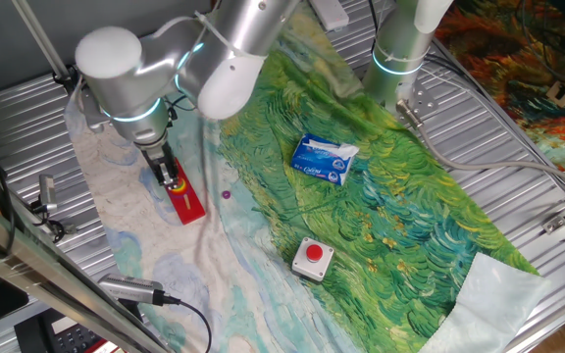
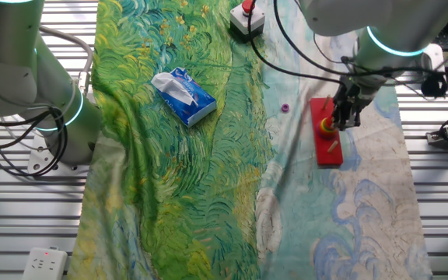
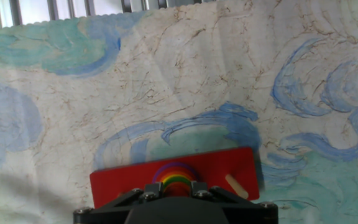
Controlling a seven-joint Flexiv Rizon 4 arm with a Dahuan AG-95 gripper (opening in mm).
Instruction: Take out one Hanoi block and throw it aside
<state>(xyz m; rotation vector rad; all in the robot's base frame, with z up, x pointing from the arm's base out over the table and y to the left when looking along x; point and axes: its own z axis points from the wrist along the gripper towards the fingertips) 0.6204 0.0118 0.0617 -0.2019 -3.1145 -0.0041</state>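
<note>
The red base board (image 3: 117, 180) lies on the pale part of the cloth; it also shows in one fixed view (image 1: 188, 203) and in the other fixed view (image 2: 329, 149). A stack of rainbow discs sits on it, topped by the small red Hanoi block (image 3: 176, 186). My gripper (image 3: 174, 188) is down over the stack, with one finger on each side of the red disc and touching it. The stack still rests on the board. A bare wooden peg (image 3: 236, 185) stands to the right. My gripper also shows in the fixed views (image 1: 172, 182) (image 2: 334, 120), where its fingers hide the disc.
A tiny purple piece (image 1: 227, 194) lies on the cloth beside the board. A red button on a white box (image 1: 313, 257) and a blue tissue pack (image 1: 324, 159) sit on the green part. A second arm's base (image 1: 397, 59) stands at the back.
</note>
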